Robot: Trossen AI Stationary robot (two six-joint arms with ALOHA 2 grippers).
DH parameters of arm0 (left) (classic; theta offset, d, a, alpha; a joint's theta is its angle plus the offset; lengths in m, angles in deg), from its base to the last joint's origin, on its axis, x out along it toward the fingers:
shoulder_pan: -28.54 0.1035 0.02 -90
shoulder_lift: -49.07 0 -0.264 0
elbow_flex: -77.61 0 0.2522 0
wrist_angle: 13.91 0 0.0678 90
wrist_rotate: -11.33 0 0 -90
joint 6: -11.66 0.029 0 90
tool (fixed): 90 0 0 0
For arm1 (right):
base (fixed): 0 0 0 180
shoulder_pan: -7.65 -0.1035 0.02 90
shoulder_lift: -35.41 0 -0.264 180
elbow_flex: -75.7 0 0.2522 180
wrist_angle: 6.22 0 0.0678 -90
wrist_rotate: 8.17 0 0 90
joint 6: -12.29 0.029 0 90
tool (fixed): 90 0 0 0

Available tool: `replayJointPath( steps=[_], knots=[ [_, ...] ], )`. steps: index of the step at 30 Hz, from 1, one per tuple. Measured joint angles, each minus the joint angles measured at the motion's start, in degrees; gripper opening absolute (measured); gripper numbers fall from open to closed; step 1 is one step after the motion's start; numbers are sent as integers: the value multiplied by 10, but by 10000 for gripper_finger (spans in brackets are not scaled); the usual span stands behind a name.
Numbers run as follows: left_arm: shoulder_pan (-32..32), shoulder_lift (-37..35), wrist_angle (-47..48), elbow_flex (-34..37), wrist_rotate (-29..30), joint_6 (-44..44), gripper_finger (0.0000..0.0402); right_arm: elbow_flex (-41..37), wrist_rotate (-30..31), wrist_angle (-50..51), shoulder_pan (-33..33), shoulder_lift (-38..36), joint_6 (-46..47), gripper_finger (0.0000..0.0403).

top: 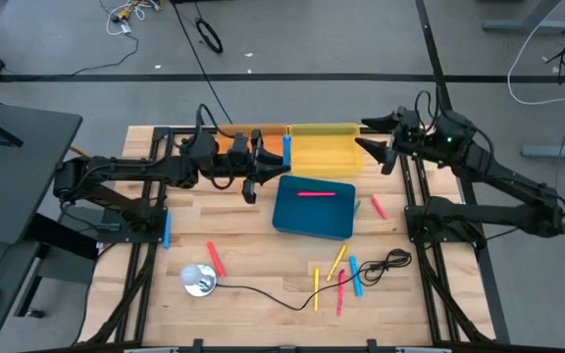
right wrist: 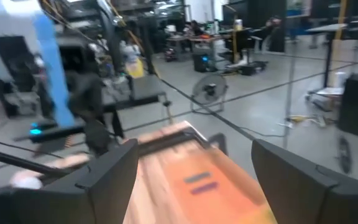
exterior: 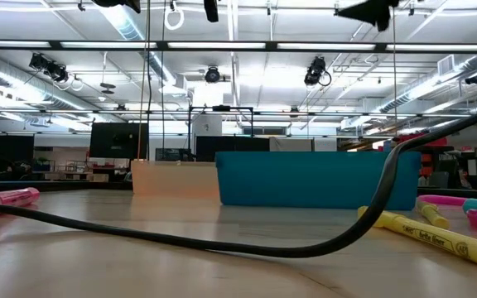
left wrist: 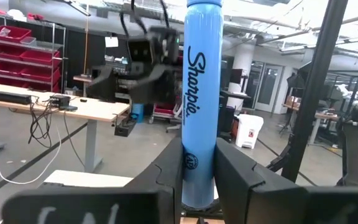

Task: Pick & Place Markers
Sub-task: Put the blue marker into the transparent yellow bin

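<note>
My left gripper [top: 268, 162] hovers over the gap between the orange bin [top: 246, 138] and the yellow bin [top: 322, 152], shut on a blue marker [left wrist: 201, 93]. My right gripper [top: 373, 137] is open above the yellow bin's right end and holds nothing. A pink marker [top: 315, 193] lies in the teal bin [top: 312, 218]. Loose markers lie flat on the table: blue [top: 166, 230], red [top: 215, 260], yellow [top: 336, 260], blue [top: 355, 276], pink [top: 378, 206]. My left gripper pinches the blue marker by its lower end [left wrist: 197, 177] between the two fingers [left wrist: 166, 180]. The fingers come level from the table's left, lying across the marker. It stands upright above the fingers, lifted clear of the table and the bins.
A black cable [top: 263, 294] runs across the near part of the table from a silver round thing [top: 200, 279] to a coil [top: 390, 261]. In the low view it arches in front of the teal bin [exterior: 317, 178] and a yellow marker [exterior: 441, 234].
</note>
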Motion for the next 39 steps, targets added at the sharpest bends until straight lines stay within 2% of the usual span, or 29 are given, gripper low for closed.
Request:
replayJointPath(
  steps=[7, 24, 31, 39],
  knots=[
    [0, 0, 12, 0, 0, -9, 69, 90, -1, 4, -56, 78, 8, 314],
    [0, 0, 17, 0, -11, -12, 69, 235, 6, -6, -161, 254, -9, 314],
    [1, 0, 17, 0, -11, -12, 69, 268, -10, -24, -189, 310, -9, 314],
    [1, 0, 16, 0, -11, -12, 69, 268, -11, -71, -219, 346, -7, 314]
  ],
)
